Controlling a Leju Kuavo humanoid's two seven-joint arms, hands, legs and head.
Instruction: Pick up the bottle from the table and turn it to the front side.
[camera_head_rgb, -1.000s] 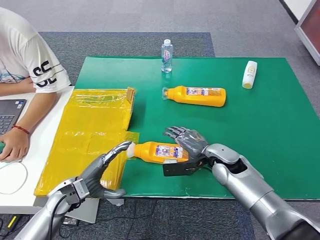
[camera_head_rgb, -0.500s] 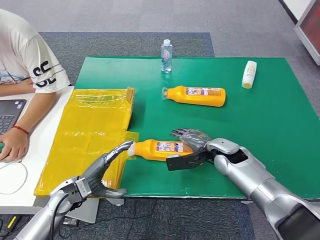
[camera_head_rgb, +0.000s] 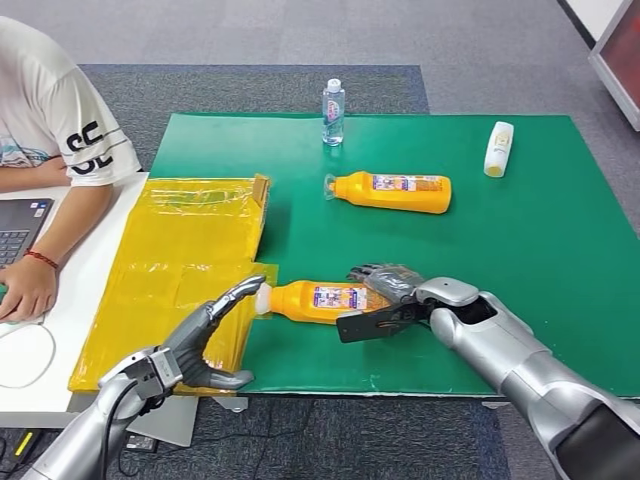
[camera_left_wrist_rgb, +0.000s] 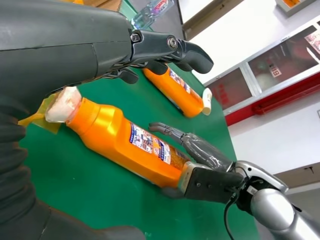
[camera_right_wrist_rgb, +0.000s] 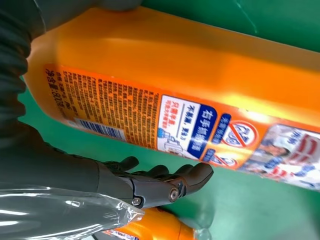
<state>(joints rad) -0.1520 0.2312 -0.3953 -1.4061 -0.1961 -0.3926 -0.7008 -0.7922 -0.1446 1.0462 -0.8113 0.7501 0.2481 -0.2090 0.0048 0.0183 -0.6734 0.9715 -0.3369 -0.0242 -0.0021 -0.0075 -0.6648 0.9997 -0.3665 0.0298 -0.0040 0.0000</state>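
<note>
My right hand (camera_head_rgb: 381, 300) is closing further round the base end of the near orange bottle (camera_head_rgb: 317, 300), its fingers now lying lower over the bottle than a second ago. My left hand (camera_head_rgb: 204, 340) is holding almost still, its fingers open well above the white cap (camera_head_rgb: 263, 297).

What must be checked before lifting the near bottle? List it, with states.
1. Right hand straddles the bottle at its base, fingers behind, thumb in front: ok.
2. Right hand's grip is firm: cannot tell.
3. Left hand is clear above the cap: ok.
4. Far bottle lies apart from the lift path: ok.
5. Person's hand is off the mat, on the white desk: ok.
</note>
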